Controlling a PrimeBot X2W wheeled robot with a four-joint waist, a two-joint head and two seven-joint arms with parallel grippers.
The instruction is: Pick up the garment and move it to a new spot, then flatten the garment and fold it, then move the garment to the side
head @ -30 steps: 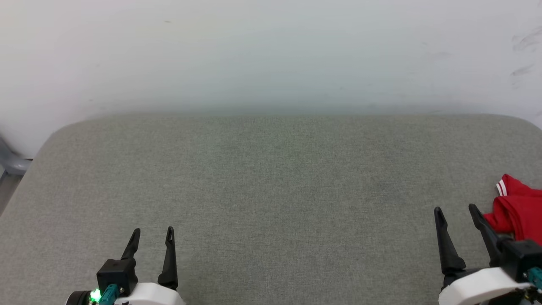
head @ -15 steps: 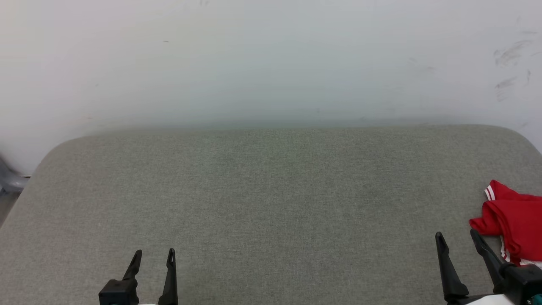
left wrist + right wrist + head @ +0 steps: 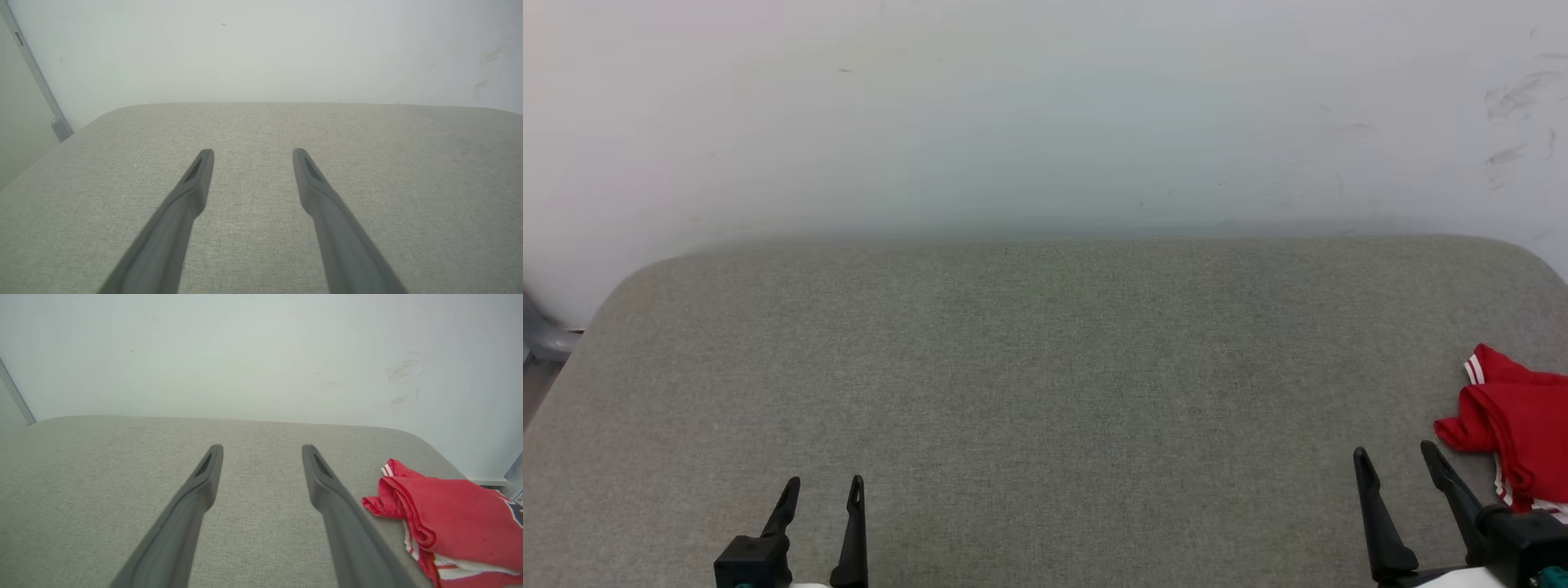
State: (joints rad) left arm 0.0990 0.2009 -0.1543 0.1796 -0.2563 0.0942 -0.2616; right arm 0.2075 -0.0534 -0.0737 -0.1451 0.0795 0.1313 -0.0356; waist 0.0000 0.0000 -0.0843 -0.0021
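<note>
The left hand and the right hand are each showing two long dark fingers, narrowing to pointed tips, with a shallow slot near every tip. At the right hand's base a black block, a white shell and a teal plug are showing.

The garment is a red jersey shirt, crumpled in a loose heap on the near right part of the grey fabric surface, close to its right edge. Its folds are bunched and rolled over one another. A red sleeve end with white stripes pokes out at the heap's far left tip. More striped white trim shows underneath, and a bit of dark, white-edged print peeks out at the right.
</note>
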